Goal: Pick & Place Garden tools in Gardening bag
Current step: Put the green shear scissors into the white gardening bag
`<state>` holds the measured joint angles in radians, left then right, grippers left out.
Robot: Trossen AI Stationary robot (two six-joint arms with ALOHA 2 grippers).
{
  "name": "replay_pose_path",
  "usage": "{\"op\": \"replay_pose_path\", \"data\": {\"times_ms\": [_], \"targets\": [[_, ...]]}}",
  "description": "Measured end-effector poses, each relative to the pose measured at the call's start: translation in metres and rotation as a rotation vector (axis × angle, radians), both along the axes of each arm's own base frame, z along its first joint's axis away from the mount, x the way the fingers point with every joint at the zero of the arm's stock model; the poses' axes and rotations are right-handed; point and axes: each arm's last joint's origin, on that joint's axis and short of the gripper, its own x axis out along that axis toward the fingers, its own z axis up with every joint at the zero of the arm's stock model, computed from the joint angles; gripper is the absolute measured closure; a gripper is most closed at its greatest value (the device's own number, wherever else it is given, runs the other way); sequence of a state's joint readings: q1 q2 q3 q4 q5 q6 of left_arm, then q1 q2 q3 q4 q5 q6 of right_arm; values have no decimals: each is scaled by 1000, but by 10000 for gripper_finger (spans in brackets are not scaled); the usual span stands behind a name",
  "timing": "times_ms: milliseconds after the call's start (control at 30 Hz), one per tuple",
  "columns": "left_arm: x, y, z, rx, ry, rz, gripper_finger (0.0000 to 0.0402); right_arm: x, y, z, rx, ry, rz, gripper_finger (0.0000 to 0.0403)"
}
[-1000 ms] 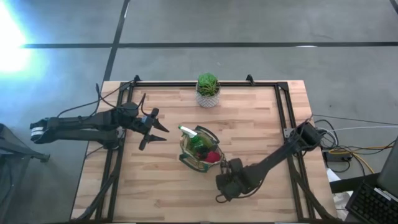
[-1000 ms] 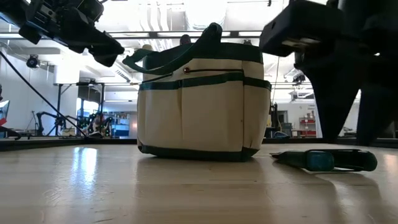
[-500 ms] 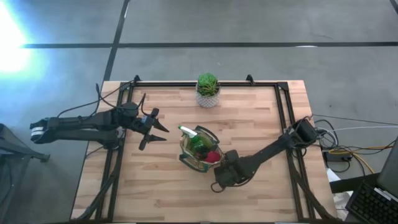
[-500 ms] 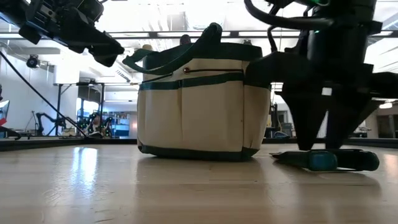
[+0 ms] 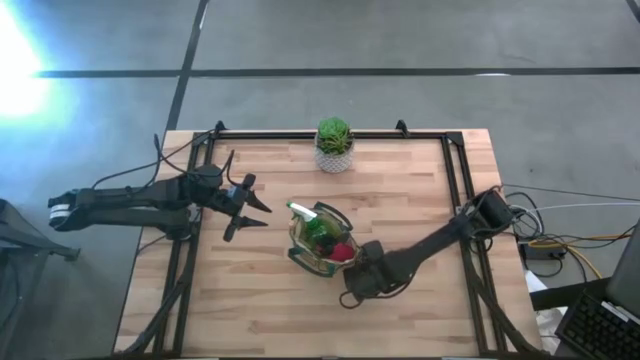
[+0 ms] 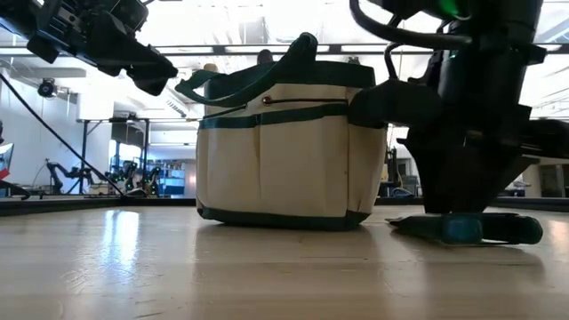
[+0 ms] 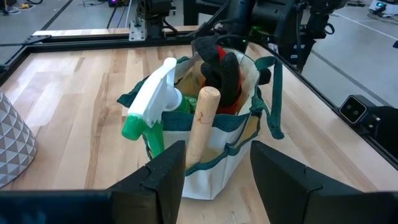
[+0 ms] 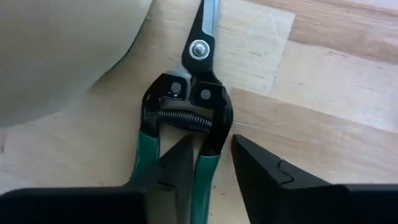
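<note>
Pruners (image 8: 186, 118) lie flat on the table just beside the bag (image 6: 284, 151), directly under the right gripper (image 8: 208, 165). Fingers straddle one green handle, long axis running away from the wrist; not clamped yet. High view hides the pruners. Left gripper (image 5: 245, 208) waits open, farther off.

No readable text, label, brand or number shows on anything in these views

Wooden table (image 5: 260, 300) carrying a gardening bag (image 5: 318, 240), green-handled pruners (image 8: 186, 118) beside it, and a potted plant (image 5: 334, 145).
</note>
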<state>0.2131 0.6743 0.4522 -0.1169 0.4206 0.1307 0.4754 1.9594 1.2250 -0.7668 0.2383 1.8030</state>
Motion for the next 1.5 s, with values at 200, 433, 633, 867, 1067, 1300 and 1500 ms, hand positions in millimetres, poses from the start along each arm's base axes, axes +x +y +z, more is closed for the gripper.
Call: {"op": "replay_pose_path", "data": {"times_ms": [200,433,633,867,1067,1300,1500], "targets": [[0,0,0,0,0,0,218,-5,7,-1,35,36,31,378],[0,0,0,0,0,0,218,-21,27,6,86,61,33,383],[0,0,0,0,0,0,218,-48,41,30,66,72,15,383],[0,0,0,0,1,0,218,-66,43,57,-66,-7,17,384],[0,0,0,-1,4,0,218,-71,37,70,-157,-62,94,384],[0,0,0,-1,4,0,218,-77,39,77,-290,-105,228,384],[0,0,0,-1,4,0,218,-89,46,77,-470,-158,352,384]]}}
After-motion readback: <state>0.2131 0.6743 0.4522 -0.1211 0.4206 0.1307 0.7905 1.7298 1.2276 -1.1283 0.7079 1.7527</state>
